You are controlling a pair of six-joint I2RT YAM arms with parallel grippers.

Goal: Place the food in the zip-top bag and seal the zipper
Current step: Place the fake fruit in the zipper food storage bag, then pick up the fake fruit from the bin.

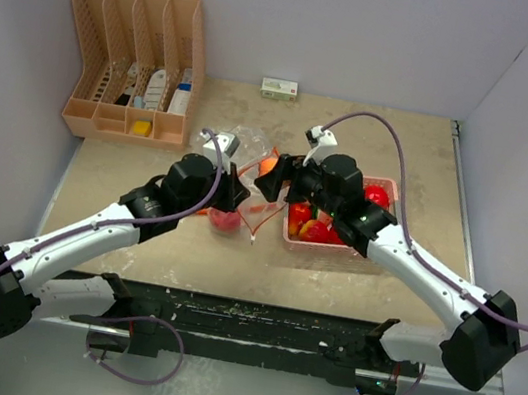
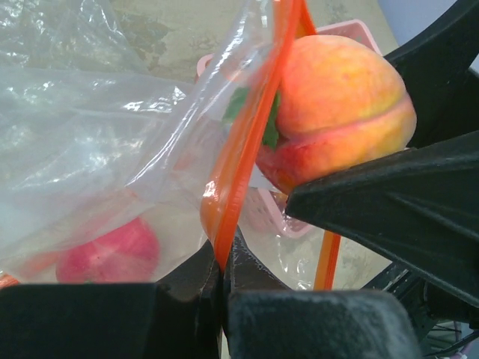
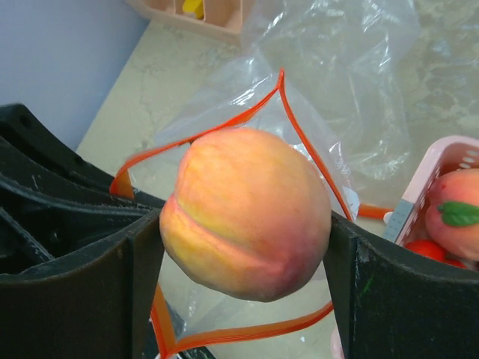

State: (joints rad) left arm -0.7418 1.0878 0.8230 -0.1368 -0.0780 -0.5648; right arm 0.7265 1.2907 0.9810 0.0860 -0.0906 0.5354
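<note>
Right pincer clamping peach, at bag mouth

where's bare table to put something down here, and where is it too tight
Bare table: front left, between the orange organizer and the left arm; back right, between the small box and the pink basket. Crowded: the centre, where the bag, the left gripper, the right gripper holding a peach and the basket meet.

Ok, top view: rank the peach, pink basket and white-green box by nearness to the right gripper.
1. Peach: clamped in the right gripper itself.
2. Basket: just to the gripper's right, under the right arm.
3. Box: far back, almost straight beyond the gripper.
</note>
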